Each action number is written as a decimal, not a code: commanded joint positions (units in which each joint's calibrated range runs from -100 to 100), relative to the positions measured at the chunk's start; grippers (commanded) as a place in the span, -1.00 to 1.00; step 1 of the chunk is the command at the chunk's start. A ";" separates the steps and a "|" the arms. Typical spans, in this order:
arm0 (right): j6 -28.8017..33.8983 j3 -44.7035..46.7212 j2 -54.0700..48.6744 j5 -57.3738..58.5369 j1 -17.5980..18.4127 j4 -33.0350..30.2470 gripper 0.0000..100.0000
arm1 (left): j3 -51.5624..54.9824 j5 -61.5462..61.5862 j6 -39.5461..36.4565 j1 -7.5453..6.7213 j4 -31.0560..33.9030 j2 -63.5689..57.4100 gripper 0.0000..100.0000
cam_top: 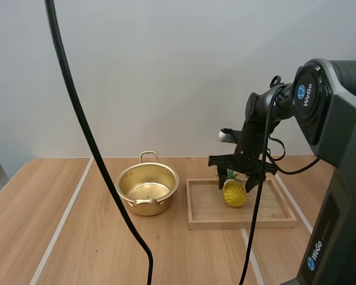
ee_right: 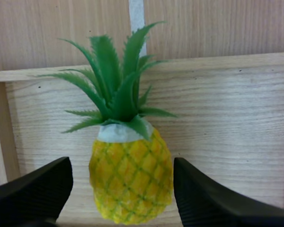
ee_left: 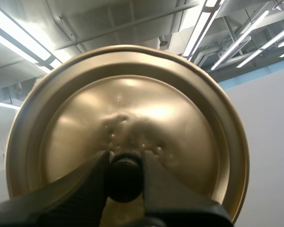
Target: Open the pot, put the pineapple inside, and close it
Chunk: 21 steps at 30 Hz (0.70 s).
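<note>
Right hand (cam_top: 235, 186) spread astride pineapple (ee_right: 131, 184); should close low on its body (not leaves (ee_right: 116, 85)). Left hand (ee_left: 125, 163) pinches lid knob (ee_left: 124, 183).

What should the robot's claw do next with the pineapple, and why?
Probably shut the right claw on the pineapple. Its fingers stand open on either side of the fruit, which lies on the wooden tray, not yet gripped. The pot is open, and the left claw holds the lid, so grabbing the pineapple seems the next step.
</note>
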 commanded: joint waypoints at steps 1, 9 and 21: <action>-0.34 -0.54 0.49 -0.55 0.19 -0.49 1.00 | -0.18 -1.85 -0.33 -0.12 0.18 -0.20 -1.00; -0.34 -0.54 2.82 -1.32 0.29 -1.21 1.00 | -0.18 -1.85 -0.33 -0.12 0.18 -0.20 -1.00; -0.34 -0.54 5.51 -3.70 0.29 -1.47 1.00 | -0.18 -1.85 -0.33 -0.12 0.18 -0.20 -1.00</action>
